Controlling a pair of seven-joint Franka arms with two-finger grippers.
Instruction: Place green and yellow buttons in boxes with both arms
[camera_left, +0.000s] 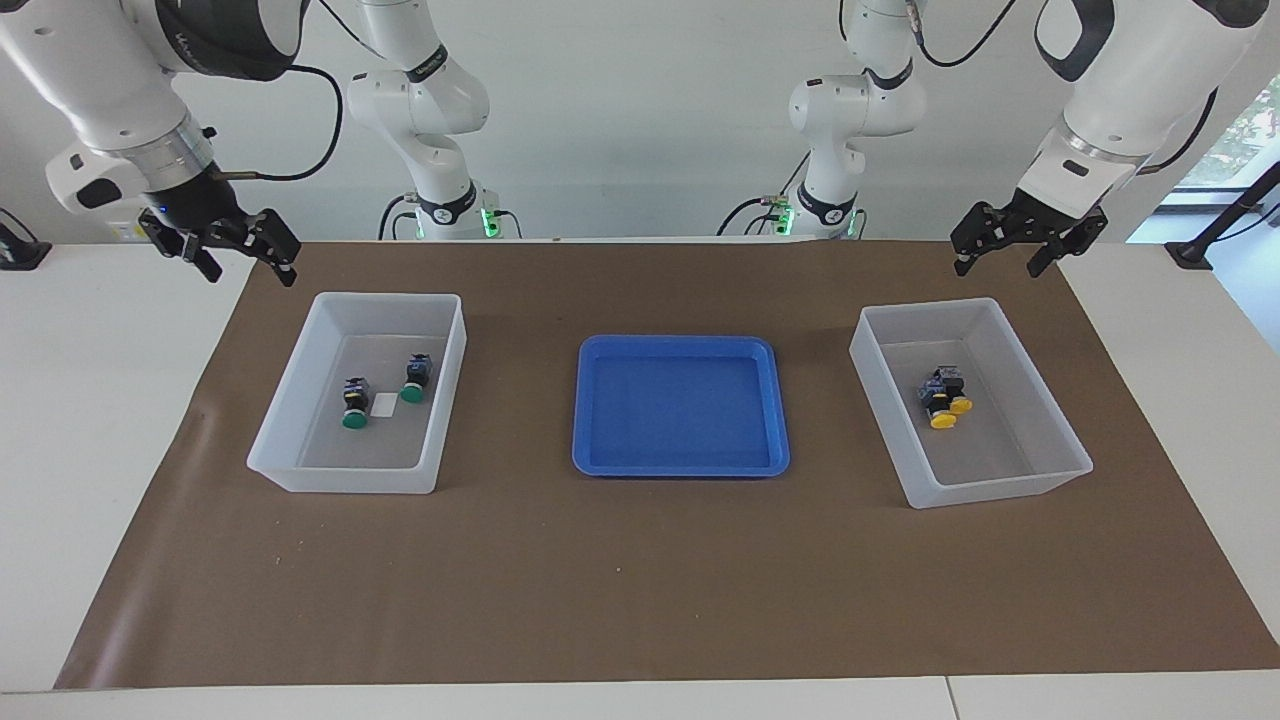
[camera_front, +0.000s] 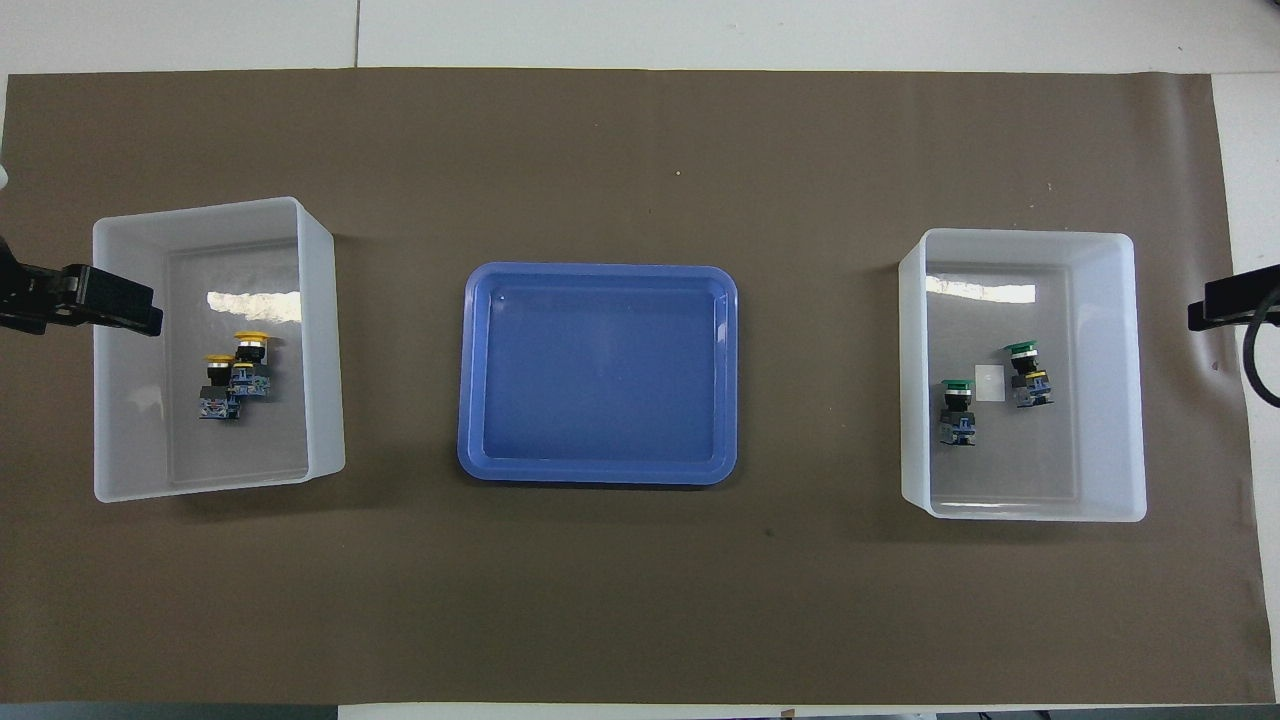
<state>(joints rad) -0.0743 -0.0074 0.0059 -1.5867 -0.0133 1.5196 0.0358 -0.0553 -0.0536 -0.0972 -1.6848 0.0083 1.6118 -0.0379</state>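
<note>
My left gripper (camera_left: 1010, 253) hangs open at upper right of the facing view, and my right gripper (camera_left: 245, 262) hangs open at upper left. Both yellow buttons (camera_left: 941, 397) and both green buttons (camera_left: 382, 393) lie in their bins (camera_left: 900, 320).

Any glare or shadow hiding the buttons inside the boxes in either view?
Overhead view: a bright glare patch lies on each box floor, farther from the robots than the buttons, covering none. Facing view: no glare; the green buttons and yellow buttons read clearly, soft shadows only beside the boxes.
</note>
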